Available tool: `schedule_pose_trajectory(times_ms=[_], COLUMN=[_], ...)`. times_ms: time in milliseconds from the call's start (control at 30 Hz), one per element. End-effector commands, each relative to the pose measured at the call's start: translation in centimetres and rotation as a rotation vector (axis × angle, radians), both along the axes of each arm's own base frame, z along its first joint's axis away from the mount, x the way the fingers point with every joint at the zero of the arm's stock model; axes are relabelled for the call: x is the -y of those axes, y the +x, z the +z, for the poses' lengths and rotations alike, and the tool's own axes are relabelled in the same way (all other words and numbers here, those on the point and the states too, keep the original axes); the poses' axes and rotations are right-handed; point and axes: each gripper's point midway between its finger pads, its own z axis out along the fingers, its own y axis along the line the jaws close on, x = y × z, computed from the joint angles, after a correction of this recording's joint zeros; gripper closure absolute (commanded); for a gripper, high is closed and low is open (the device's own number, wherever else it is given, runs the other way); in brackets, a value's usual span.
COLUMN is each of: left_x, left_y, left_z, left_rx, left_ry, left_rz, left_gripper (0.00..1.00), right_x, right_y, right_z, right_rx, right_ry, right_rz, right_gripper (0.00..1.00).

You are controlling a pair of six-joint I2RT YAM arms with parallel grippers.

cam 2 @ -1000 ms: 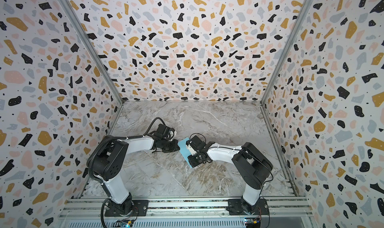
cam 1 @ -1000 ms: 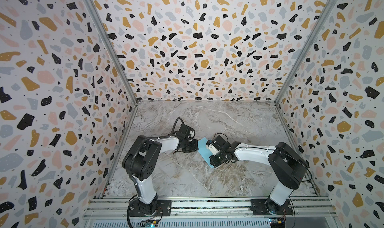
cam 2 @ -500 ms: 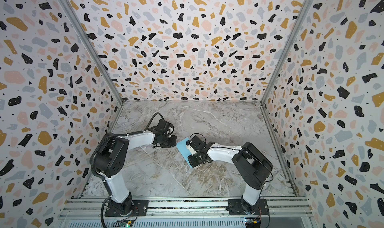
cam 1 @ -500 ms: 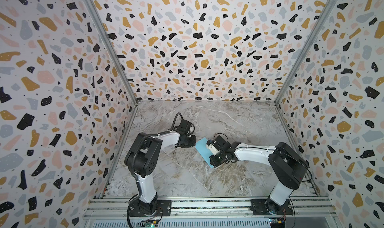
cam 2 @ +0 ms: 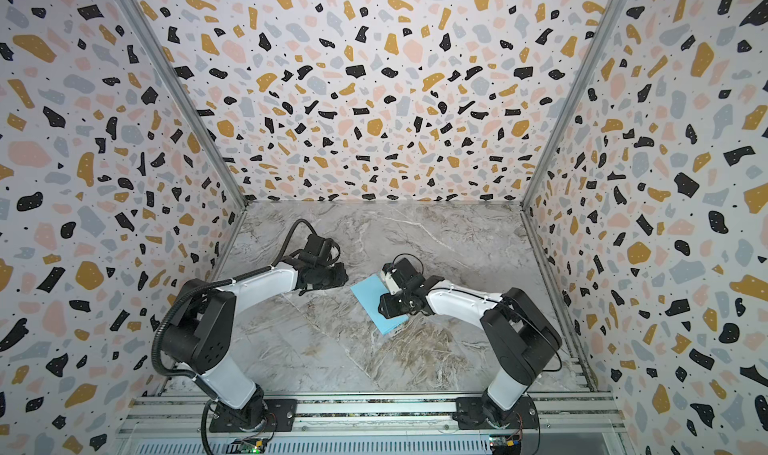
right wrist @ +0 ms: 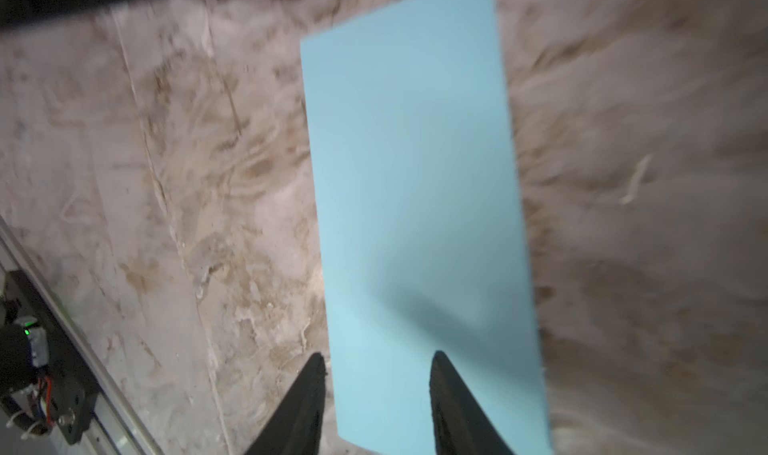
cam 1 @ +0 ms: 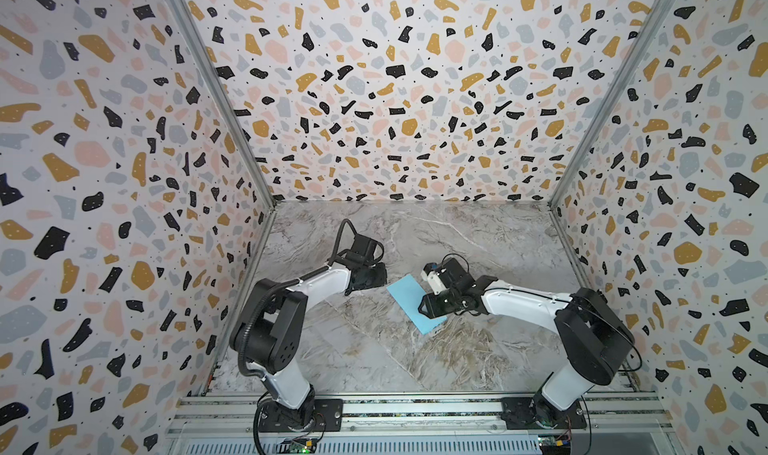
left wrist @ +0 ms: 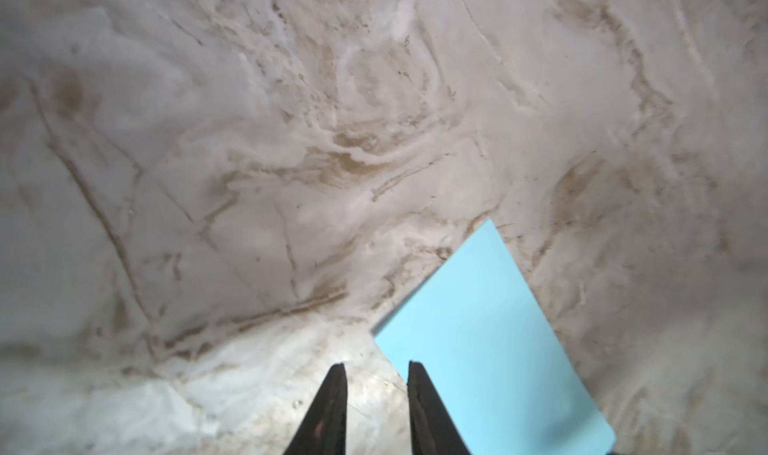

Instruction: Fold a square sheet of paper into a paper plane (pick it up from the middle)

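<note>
Square sheet of paper: light blue, plain, matte. It presents as an oblong, clearly longer than wide, with straight edges and sharp corners; layers cannot be told. It lies flat on the marble tabletop, mid-table, long axis diagonal in both top views, one long side partly hidden there. Surface is smooth in the wrist views.

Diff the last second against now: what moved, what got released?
The left gripper pulled back-left, away from the blue sheet; its jaws now stand apart, empty. The right gripper has its jaws apart above the sheet, apparently released, lying flat on the table. Unchanged: right gripper over the sheet, the sheet's spot.
</note>
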Motion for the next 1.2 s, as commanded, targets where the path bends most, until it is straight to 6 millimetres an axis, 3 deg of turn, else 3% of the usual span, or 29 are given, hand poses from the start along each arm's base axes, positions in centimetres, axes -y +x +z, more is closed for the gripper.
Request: schedule_pose_trajectory(times_ms=[0,133,333,700,900,1033,1167], left_x=[2.1,3.3,3.7,5.5,7.4,8.4,8.0], left_y=[-1.2,-1.9,-2.3,-1.7,-0.2,1.0,2.3], left_z=[0.4,0.1,-1.5,-2.9,-3.0,-2.8,-1.4], left_rx=[-0.008,-0.016,-0.061,-0.095,-0.095,-0.087,-0.043], left_ry=[-0.141,-0.192,-0.188,-0.207,-0.236,-0.259,-0.223], left_rz=[0.015,0.016,0.012,-0.055,-0.122,-0.15,-0.121], left_gripper=[0.63,0.54,0.5,0.61,0.62,0.62,0.59], right_x=[2.2,4.1,5.4,5.5,4.6,4.0,4.7], right_y=[1.1,1.5,0.5,-4.2,-6.0,-5.4,-4.7], right_z=[-0.2,-1.7,-3.4,-5.6,-4.8,-2.9,-2.2], right_rx=[-0.037,-0.082,-0.156,-0.296,-0.34,-0.313,-0.301], right_ry=[0.026,0.01,0.01,0.078,0.189,0.301,0.32], right_rz=[-0.063,-0.088,-0.098,-0.061,-0.074,-0.1,-0.16], right_gripper=[0.5,0.46,0.46,0.48,0.47,0.45,0.43])
